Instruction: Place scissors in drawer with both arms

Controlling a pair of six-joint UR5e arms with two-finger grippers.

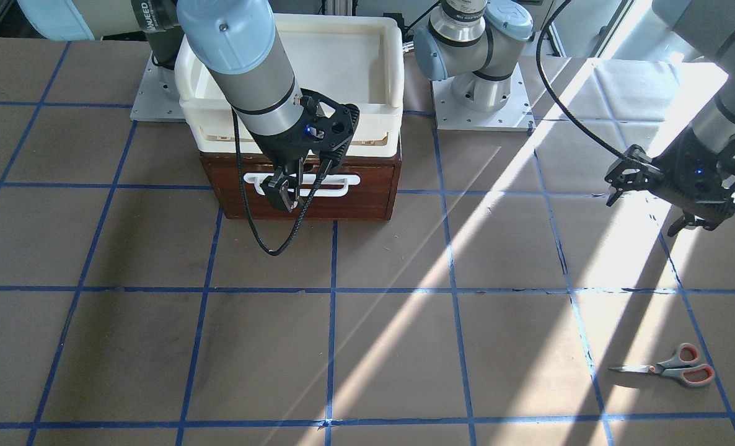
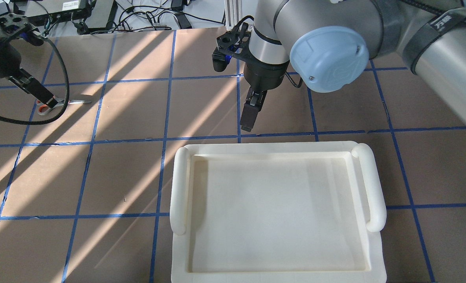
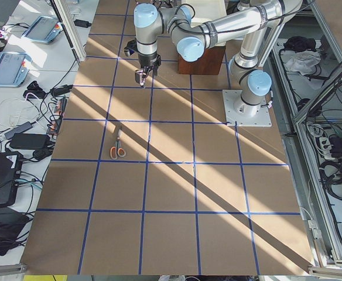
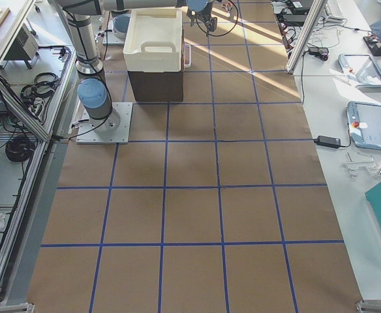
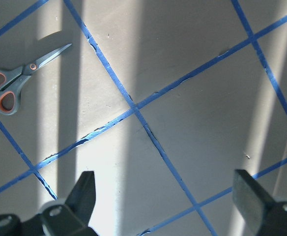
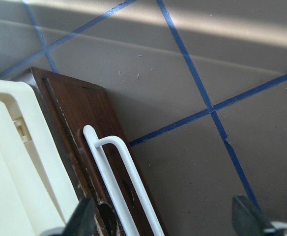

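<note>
Right gripper [image 1: 299, 183] hangs just in front of the drawer [image 1: 355, 204], well above its white bar handle [image 1: 350, 181]. Its wrist camera shows the jaws spread wide with nothing in them. The handle sits low in that view, nearer one finger than the other. The gripper is not touching it.

The drawer is fully shut. A cream plastic tray [image 1: 395, 68] sits on top of it, with nothing in it.

The scissors [image 1: 671, 367] lie flat on the table [image 1: 392, 347], on the robot's left side, out toward the operators' edge and well apart from the drawer. The blades are closed, with the tip pointing toward the robot's right. The orange-lined loops are on the outer end.

Left gripper [image 1: 649, 207] is up in the air over the table, with wide-open jaws holding nothing. It is near the scissors but not over them. In its wrist view they lie off in the upper-left corner, outside the gap between the fingers [image 5: 82, 196].

Sun stripes run across the brown paper and the blue tape grid.
</note>
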